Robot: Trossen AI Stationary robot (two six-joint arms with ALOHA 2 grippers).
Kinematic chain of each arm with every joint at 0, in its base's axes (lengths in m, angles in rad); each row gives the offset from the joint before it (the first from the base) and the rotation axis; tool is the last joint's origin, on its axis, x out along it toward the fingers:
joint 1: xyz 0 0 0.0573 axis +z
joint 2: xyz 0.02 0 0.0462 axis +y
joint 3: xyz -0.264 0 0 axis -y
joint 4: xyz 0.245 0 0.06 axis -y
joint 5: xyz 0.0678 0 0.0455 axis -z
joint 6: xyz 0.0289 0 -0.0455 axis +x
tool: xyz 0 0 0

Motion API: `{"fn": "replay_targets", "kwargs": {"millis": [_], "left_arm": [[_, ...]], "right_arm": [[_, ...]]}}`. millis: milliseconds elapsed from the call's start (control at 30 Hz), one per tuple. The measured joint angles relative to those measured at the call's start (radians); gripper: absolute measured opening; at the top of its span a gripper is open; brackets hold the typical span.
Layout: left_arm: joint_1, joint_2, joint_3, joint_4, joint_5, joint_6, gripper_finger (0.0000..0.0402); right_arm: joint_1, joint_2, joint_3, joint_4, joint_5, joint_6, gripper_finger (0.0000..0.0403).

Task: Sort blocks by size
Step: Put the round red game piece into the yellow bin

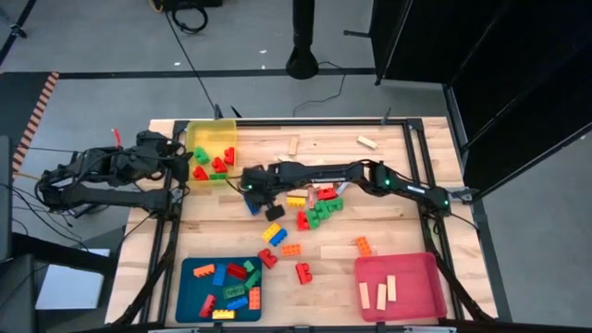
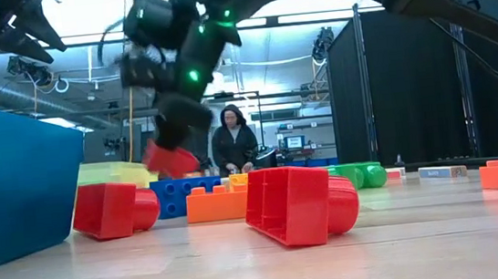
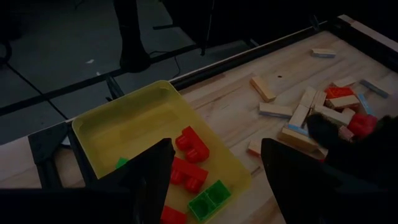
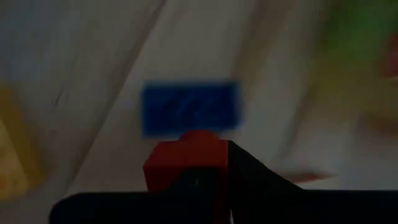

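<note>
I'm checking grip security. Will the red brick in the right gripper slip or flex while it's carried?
The red brick looks like rigid moulded plastic, so flexing seems unlikely. Its smooth faces could slip, since the right gripper shows only a small hold on it. It probably weighs little.

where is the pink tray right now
In the high view, the pink tray sits at the table's near right corner, holding pale wooden bars, with an orange block just beyond its left end.

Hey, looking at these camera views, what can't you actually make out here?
- Right pincer, right wrist view: shut on a red block; blur hides the block's studs and size.
- Blue block, same view: smeared, shape unclear.
- Yellow tray, left wrist view: the left pincer fingers cover part of its contents.
- Blue tray, low view: only its wall shows.
</note>
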State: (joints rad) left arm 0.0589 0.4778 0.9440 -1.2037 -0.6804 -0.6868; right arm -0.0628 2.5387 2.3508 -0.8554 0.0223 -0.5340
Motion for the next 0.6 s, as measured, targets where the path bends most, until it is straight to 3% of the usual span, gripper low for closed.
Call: {"fn": "replay_targets", "kwargs": {"millis": [200, 600], "left_arm": [[0.0, 0.0, 0.0, 0.0, -0.001, 0.002, 0.0253], [0.0, 0.0, 0.0, 0.0, -0.01, 0.002, 0.0253]], "right_arm": [[-0.007, -0.014, 0.003, 0.211, 0.004, 0.11, 0.0027], [-0.072, 0.043, 0.003, 0.927, 0.014, 0.484, 0.0026]]}}
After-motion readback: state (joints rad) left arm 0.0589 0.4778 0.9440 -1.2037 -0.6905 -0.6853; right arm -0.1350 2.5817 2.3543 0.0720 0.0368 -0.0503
